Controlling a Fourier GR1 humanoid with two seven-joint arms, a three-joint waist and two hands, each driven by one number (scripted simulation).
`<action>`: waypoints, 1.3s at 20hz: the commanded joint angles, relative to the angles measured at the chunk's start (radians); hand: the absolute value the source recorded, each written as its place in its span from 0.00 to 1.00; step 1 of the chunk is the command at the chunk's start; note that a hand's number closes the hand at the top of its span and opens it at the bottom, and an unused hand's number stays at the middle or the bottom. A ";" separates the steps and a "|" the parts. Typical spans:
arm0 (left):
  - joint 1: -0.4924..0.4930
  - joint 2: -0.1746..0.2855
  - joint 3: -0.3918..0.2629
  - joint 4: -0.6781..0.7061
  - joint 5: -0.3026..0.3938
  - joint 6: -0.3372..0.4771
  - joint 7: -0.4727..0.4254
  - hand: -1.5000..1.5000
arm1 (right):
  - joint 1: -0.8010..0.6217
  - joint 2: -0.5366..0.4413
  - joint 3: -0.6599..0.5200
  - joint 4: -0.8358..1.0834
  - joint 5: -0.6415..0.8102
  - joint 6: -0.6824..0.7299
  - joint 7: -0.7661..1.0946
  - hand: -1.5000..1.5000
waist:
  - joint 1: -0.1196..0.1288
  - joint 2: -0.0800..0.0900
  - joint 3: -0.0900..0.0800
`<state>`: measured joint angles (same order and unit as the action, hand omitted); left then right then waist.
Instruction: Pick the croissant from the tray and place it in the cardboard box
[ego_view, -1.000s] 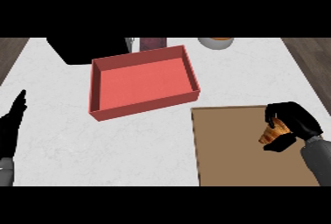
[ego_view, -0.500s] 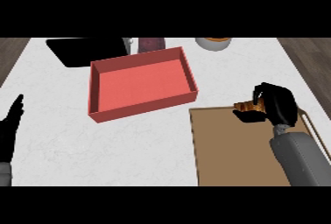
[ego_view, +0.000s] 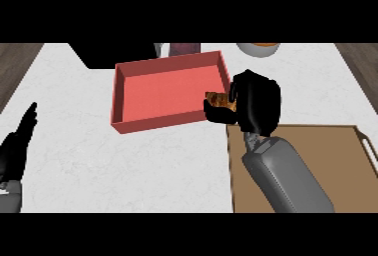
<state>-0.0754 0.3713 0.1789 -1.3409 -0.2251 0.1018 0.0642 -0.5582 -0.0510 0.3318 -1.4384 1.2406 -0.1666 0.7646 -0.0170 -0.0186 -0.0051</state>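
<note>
The brown tray (ego_view: 332, 150) lies at the lower right of the counter (ego_view: 133, 165), with the open red box (ego_view: 159, 122) near its upper-left corner. The right hand (ego_view: 255, 102), fingers curled round the croissant (ego_view: 218, 100), holds it at the box's right wall. The left hand (ego_view: 16, 150) rests at the left edge with its fingers straight.

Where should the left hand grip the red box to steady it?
I'd take the red box by its left wall, pinching over the rim from the left: the walls are thin and upright, the top open, and that side faces the left hand. The right hand, holding the croissant, crowds the right wall.
</note>
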 joint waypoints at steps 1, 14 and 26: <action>-0.014 -0.038 -0.030 0.016 -0.023 0.021 -0.045 0.50 | -0.189 0.048 0.076 0.000 -0.009 0.043 0.257 1.00 | 0.038 0.018 0.004; -0.078 -0.033 -0.037 0.006 -0.024 -0.013 0.003 0.50 | -0.592 0.051 -0.093 0.573 -0.294 -0.277 0.225 1.00 | 0.073 0.034 0.004; -0.117 -0.026 -0.035 0.036 -0.025 -0.029 -0.010 0.50 | -0.739 0.051 -0.237 1.060 -0.342 -0.465 0.072 1.00 | 0.103 0.051 0.004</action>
<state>-0.1975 0.3497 0.1438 -1.3160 -0.2515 0.0745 0.0672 -1.2695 -0.0019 0.1327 -0.4981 0.9033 -0.5485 0.8398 0.0802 0.0283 -0.0011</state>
